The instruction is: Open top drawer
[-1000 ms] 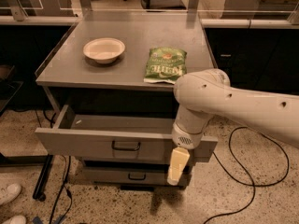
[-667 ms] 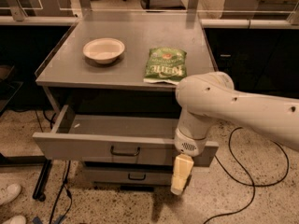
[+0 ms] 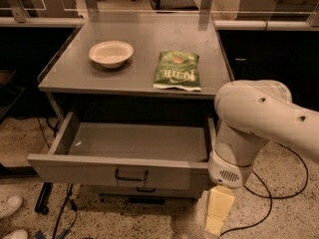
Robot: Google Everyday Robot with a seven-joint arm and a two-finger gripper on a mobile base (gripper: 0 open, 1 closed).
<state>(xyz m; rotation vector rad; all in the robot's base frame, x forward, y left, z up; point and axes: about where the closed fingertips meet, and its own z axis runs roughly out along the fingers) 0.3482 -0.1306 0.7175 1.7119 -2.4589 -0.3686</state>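
Note:
The top drawer [image 3: 89, 169] is a wide grey metal drawer under the tabletop. It stands pulled far out, and its inside [image 3: 139, 141] looks empty. Its small black pull handle [image 3: 131, 176] sits at the centre of the front. My gripper [image 3: 218, 213] hangs pale yellow below the white arm [image 3: 249, 128], just off the drawer's right front corner and low near the floor. It is apart from the handle and holds nothing that I can see.
A white bowl [image 3: 111, 53] and a green chip bag [image 3: 177, 69] lie on the grey tabletop [image 3: 144, 29]. A lower drawer's handle [image 3: 145, 189] peeks out below the open drawer. Cables [image 3: 269, 198] run over the speckled floor. White shoes [image 3: 10, 205] show at bottom left.
The top drawer has slid further out toward me. My arm and gripper have moved to the right of the drawer front and higher.

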